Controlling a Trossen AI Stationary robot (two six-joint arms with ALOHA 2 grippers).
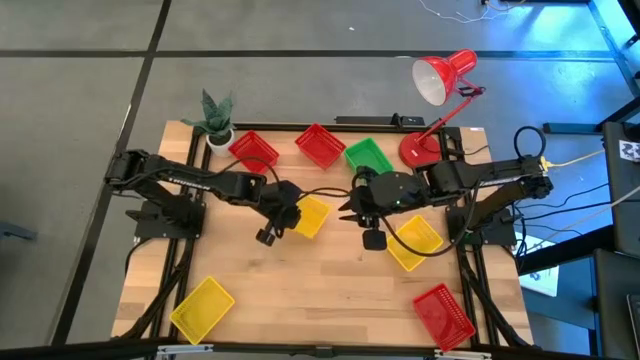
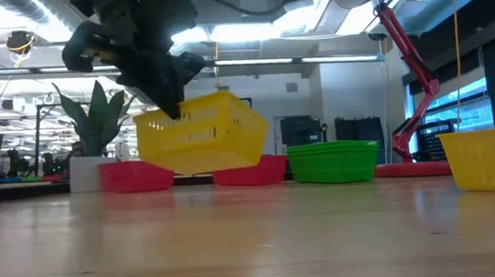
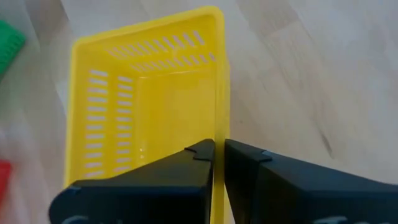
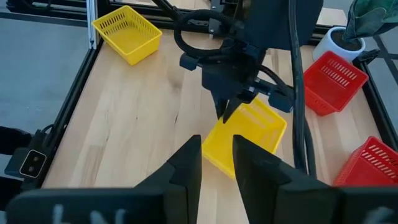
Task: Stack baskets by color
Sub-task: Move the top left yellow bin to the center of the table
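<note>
My left gripper point(image 1: 296, 214) is shut on a yellow basket point(image 1: 314, 216), which hangs above the table's middle and shows tilted in the low view point(image 2: 201, 135). My right gripper point(image 1: 347, 210) hovers open just right of it, with nothing between its fingers point(image 4: 217, 152). A second yellow basket point(image 1: 414, 243) rests on its bottom under the right arm, and a third point(image 1: 202, 307) sits near the front left. Two red baskets point(image 1: 252, 150) point(image 1: 320, 145) and a green one point(image 1: 368, 157) stand along the far edge. Another red basket point(image 1: 443, 315) is at the front right. My left gripper pinches one side wall of the yellow basket at its rim point(image 3: 219, 127), with one finger point(image 3: 200, 157) inside the basket and the other point(image 3: 244, 155) outside. The fingers slant down from the table's left. The basket hangs clear of the table, tilted, its open side up.
A potted plant point(image 1: 216, 120) stands at the far left corner. A red desk lamp point(image 1: 440, 80) has its base at the far right. Bare wood lies in the middle front of the table point(image 1: 320, 300).
</note>
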